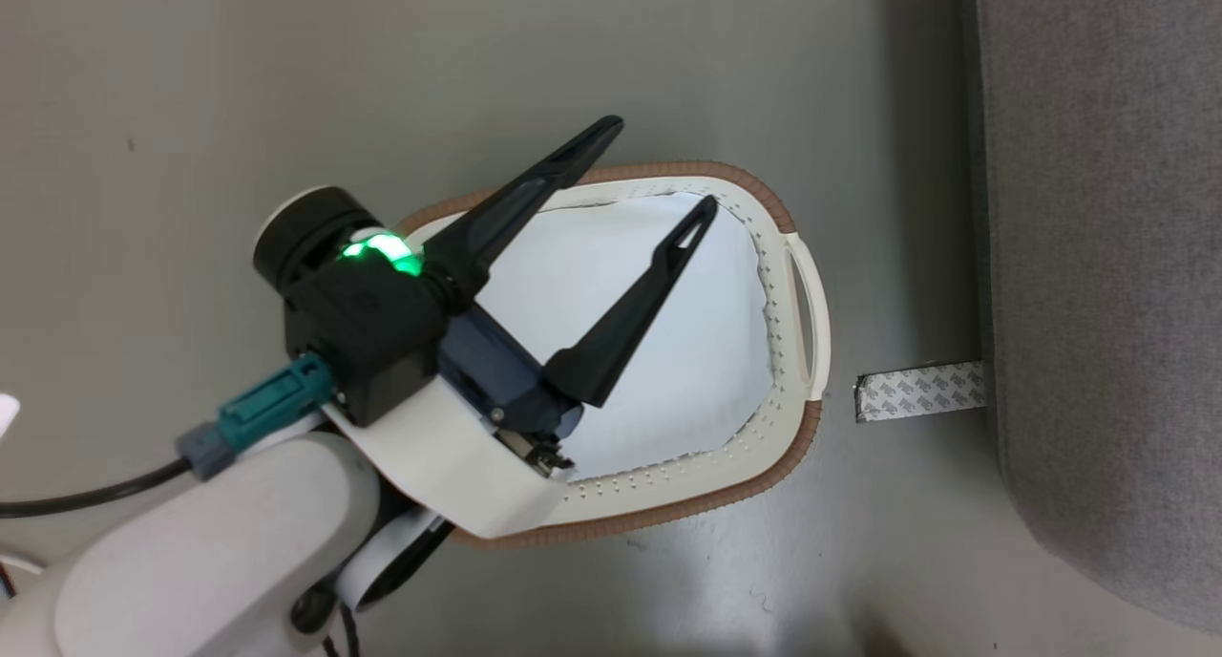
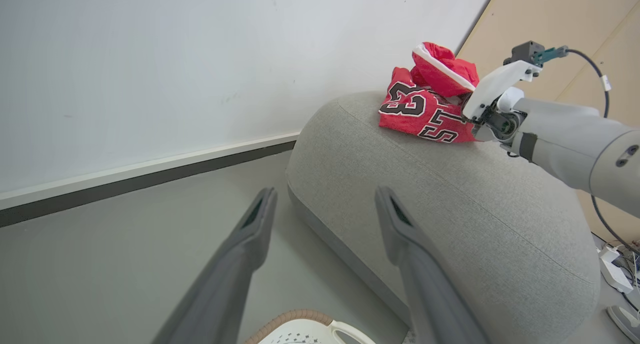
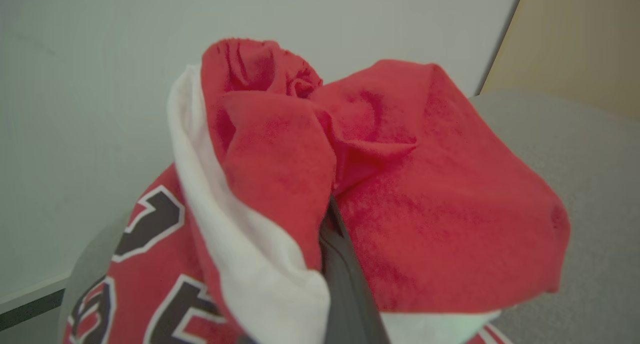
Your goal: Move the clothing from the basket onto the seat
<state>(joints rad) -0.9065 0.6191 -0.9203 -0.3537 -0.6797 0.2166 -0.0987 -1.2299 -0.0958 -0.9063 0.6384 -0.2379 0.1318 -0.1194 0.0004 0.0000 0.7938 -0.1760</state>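
Lying bunched on the large grey fabric-upholstered seat [image 2: 450,209] with rounded edges, the bright red clothing [image 2: 425,109] sits on top near the seat's far edge, the one toward the white wall [image 2: 150,59]. Its lower part is spread on the fabric and shows black, white-outlined letters and numerals. Above that, a crumpled red fold with a broad white trim band is lifted clear of the cushion top. In the right wrist view this fold [image 3: 425,209] hangs in soft creases, with the white band curving down its left side.

The right claw [image 3: 336,244] is clamped on the red clothing. Its dark fingers show as a single narrow strip, with cloth pinched at the tip and draped to both sides. The pale right forearm [image 2: 565,134] reaches across the seat's top toward the heap.

The left claw [image 1: 660,163] hovers above the oval white perforated plastic basket [image 1: 792,351] with the brown woven-look rim. Its two long dark fingers are spread wide apart with nothing between them, and a green light [image 1: 382,251] glows on the wrist. One fingertip reaches past the basket's far rim, the other over the pale white-blue flat cushion [image 1: 697,351] that lines the basket's inside.

The basket stands on the grey floor [image 1: 191,113], near the seat's side edge but apart from it. A short strip of patterned tape [image 1: 921,392] lies on the floor between the two, touching the seat's base.
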